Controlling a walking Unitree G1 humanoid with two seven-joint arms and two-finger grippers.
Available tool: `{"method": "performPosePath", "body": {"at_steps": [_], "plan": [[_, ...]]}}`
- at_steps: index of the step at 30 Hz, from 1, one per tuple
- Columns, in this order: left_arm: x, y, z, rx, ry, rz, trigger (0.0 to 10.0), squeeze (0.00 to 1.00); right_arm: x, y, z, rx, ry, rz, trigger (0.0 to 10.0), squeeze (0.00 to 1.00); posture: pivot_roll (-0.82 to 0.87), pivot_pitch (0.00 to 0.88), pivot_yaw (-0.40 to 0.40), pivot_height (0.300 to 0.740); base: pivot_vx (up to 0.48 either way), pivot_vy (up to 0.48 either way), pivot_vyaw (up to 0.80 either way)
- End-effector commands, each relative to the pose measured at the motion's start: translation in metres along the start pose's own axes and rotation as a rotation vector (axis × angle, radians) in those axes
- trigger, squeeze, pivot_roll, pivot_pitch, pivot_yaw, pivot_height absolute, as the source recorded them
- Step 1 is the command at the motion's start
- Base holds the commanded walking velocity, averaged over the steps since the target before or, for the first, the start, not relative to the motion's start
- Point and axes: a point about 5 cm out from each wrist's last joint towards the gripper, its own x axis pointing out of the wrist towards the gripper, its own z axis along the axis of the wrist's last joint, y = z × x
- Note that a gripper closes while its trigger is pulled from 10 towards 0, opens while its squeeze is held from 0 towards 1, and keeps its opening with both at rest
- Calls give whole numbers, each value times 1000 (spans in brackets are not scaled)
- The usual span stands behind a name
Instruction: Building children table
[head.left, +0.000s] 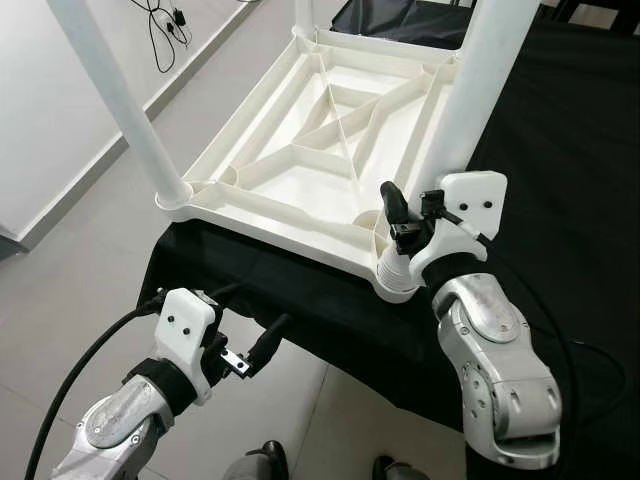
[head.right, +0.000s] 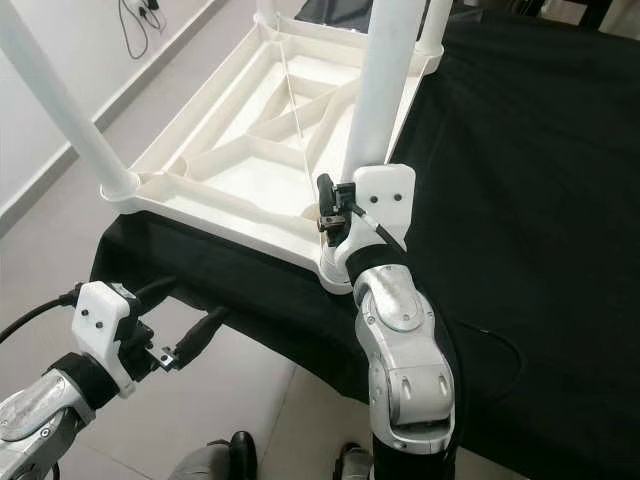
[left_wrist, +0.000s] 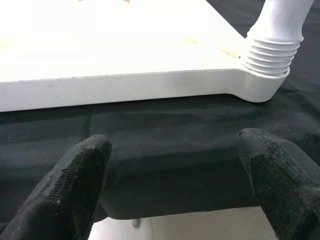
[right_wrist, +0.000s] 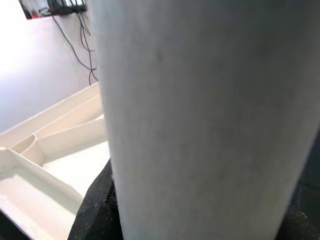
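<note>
Black cloth (head.left: 560, 150) covers the work surface, with pale floor (head.left: 80, 260) and a white wall to the left. On the cloth lies the white tabletop (head.left: 320, 150), upside down, its ribbed underside up and legs rising from its corners. At the left, the left gripper (head.left: 262, 347) hangs low, just off the cloth's near edge and below the tabletop's rim, its fingers (left_wrist: 75, 185) spread apart with nothing between them. Further right, the right gripper (head.left: 400, 215) is clamped around the near-right table leg (head.left: 480, 80), just above the threaded base (left_wrist: 270, 52) seated in the corner socket.
</note>
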Motion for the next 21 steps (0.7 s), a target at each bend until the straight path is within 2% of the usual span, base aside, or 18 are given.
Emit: {"method": "performPosePath", "body": {"at_steps": [1,5,9,15,21], "plan": [[-1,-1,-7,-11,25,-4,10000,0,-4,-17,-39,19,184,-59,10000,0,-17,268,43,740,0,0,0],[-1,0,-8,-2,25,-4,10000,0,-6,-19,-37,16,133,58,10000,0,-12,268,43,740,0,0,0],[-1,0,-8,1,24,-6,10000,0,-10,-26,-38,8,128,73,10000,0,-12,270,44,740,0,0,0],[-1,1,-7,9,23,-13,10000,0,-21,-35,-49,-81,166,154,10000,0,-13,270,53,740,0,0,0],[-1,1,-6,16,21,-21,10000,0,-22,-31,-52,-96,161,210,10000,0,-7,266,58,740,0,0,0]]}}
